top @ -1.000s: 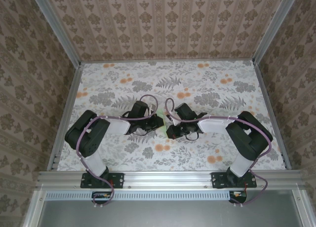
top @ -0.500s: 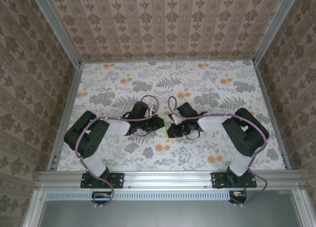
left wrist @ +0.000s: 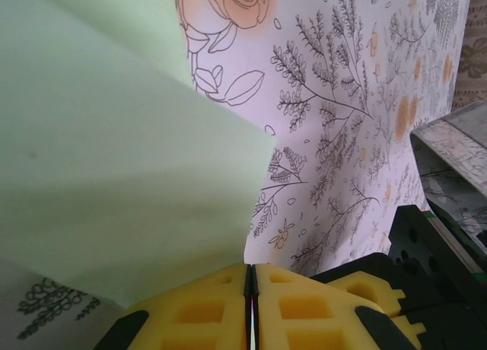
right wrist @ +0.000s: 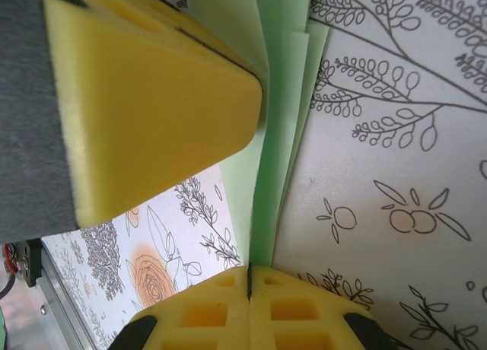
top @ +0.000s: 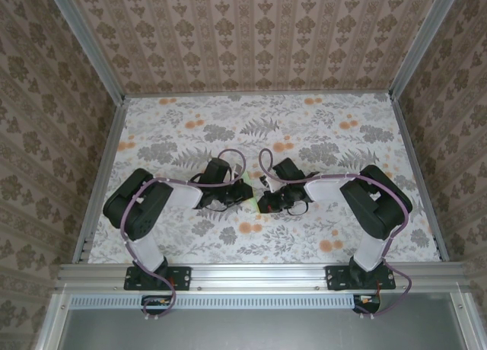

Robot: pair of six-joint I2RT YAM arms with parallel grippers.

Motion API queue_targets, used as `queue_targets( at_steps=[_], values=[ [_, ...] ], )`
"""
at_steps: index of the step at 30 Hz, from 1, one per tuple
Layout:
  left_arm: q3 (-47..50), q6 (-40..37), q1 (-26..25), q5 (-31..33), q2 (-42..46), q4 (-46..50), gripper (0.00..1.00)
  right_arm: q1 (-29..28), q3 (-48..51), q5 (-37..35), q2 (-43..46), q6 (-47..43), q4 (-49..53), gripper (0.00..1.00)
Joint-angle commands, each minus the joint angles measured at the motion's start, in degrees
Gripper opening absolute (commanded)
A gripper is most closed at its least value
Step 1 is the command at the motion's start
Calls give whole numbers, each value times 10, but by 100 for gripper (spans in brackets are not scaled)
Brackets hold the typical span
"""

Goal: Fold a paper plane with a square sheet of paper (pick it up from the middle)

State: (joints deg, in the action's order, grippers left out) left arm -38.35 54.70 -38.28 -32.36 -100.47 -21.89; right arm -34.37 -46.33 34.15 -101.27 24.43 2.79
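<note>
The paper plane (left wrist: pixel 114 160) is clamped in left pincer (left wrist: pixel 251 278) and right pincer (right wrist: pixel 249 278).

arms (top: pixel 176 195): black joints, white links | cables (top: pixel 228 153): purple | tool pads (left wrist: pixel 204 313): yellow foam

A robot test cell, as in a lab, is shown. A bench (top: pixel 342 137) is boxed in by an aluminium frame (top: pixel 259 275), and a left arm (top: pixel 144 209) and a right arm (top: pixel 377 202) are bolted to its near rail. Home-like dressing is applied: damask wallpaper (top: pixel 259 38) on the walls, a floral cover on the bench.
</note>
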Motion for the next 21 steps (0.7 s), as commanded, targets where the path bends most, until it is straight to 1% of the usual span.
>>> queue_targets(
  at_steps=[1, 21],
  values=[
    [-13, -17, -2, -2, -10, 9, 13, 2, -4, 7, -16, 4, 13, 6],
    [-16, -21, -1, 2, -32, 7, 12, 4, -7, 10, -18, 3, 18, 6]
  ],
)
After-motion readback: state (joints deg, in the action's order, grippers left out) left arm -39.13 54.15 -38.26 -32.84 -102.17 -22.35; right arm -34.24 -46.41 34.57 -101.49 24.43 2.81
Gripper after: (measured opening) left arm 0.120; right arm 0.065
